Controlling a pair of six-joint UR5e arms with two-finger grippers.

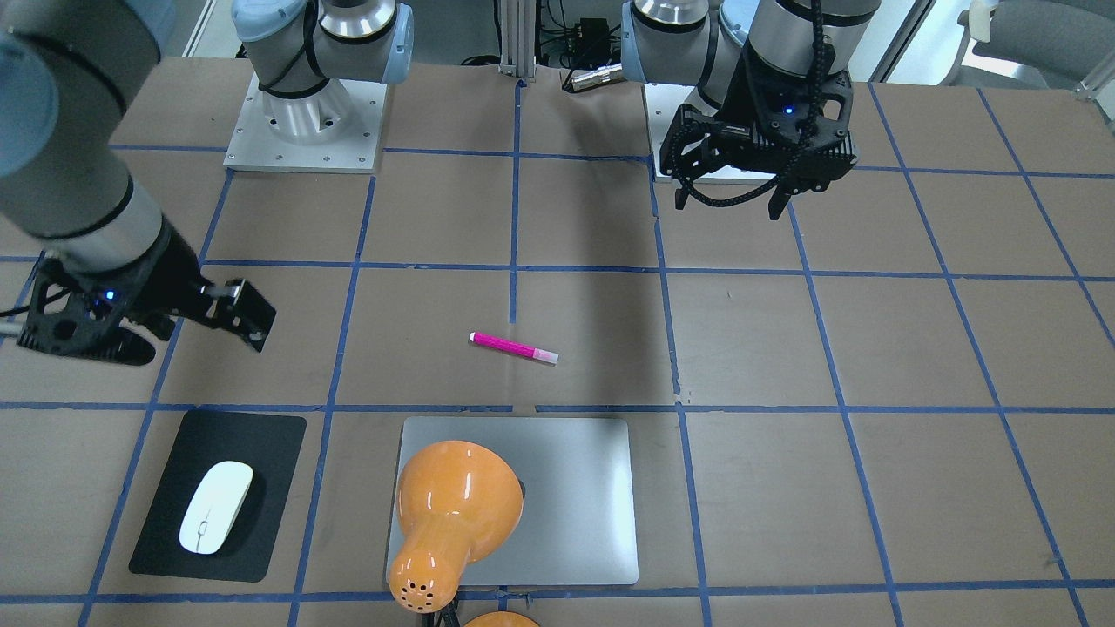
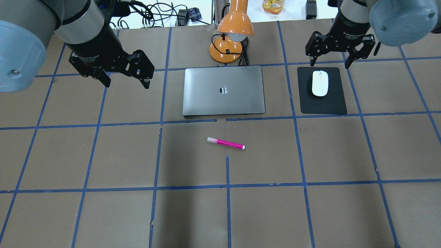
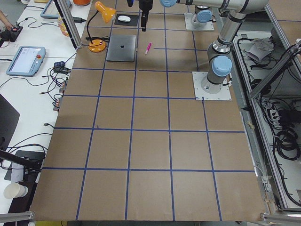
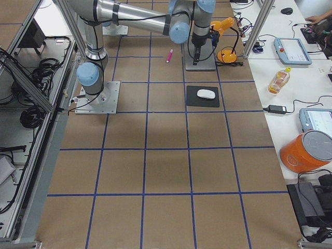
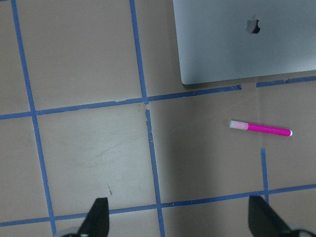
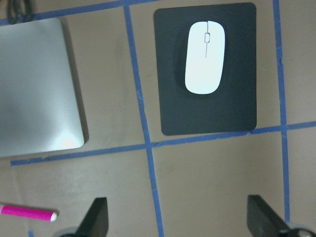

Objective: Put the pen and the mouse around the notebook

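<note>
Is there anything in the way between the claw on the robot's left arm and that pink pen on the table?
Nothing visible does. The left gripper hangs open above the table, and only bare surface lies between it and the pen. The notebook lies beside that path, not across it.

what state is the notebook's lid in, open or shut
Shut. The notebook lies flat as one closed slab with its logo facing up, and no screen or keyboard shows in any view.
</note>
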